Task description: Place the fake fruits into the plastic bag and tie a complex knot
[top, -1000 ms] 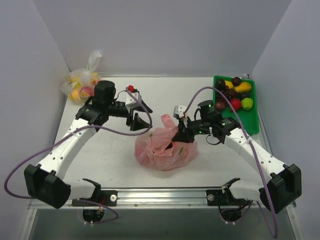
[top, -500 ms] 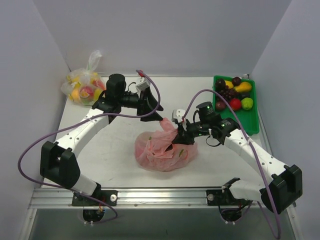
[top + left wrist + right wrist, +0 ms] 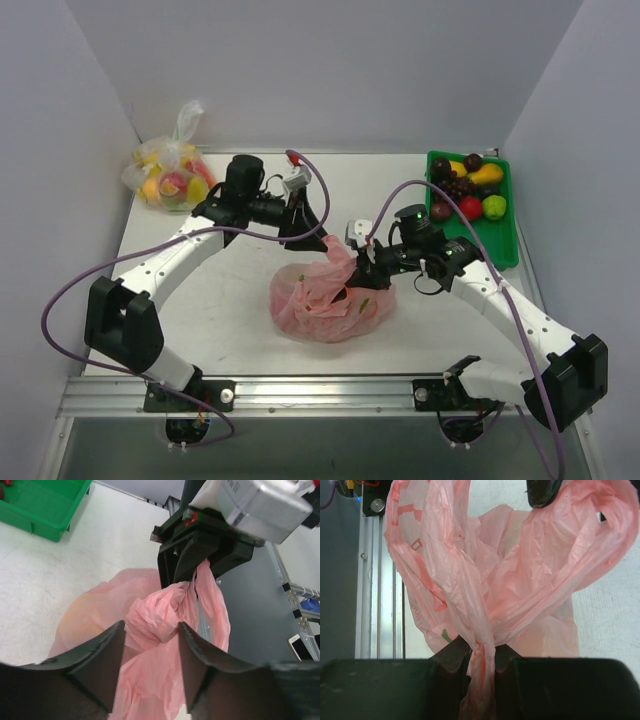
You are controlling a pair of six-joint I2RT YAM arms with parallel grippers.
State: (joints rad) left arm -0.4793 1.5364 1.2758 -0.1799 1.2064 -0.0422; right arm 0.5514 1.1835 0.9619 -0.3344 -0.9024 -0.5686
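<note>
Your plastic bag point(image 3: 330, 305) sits mid-table, toward the front edge. Your right gripper point(image 3: 479, 651) pinches its twisted handle strand tight. Your left gripper point(image 3: 151, 630) hangs over the bunched top, jaws apart, gripping nothing. Fake fruits point(image 3: 465, 185) lie in the green tray point(image 3: 500, 245), far right.

Bright, even, diffuse lighting; shadows faint, soft; top view sharp; wrist views' bottom foreground dark, blurred.

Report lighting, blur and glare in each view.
Top external: even soft light, sharp, no glare on the plastic bag. Left wrist: left gripper dark and blurred at the frame's bottom. Right wrist: right gripper a black, soft band; bag glows translucent.
</note>
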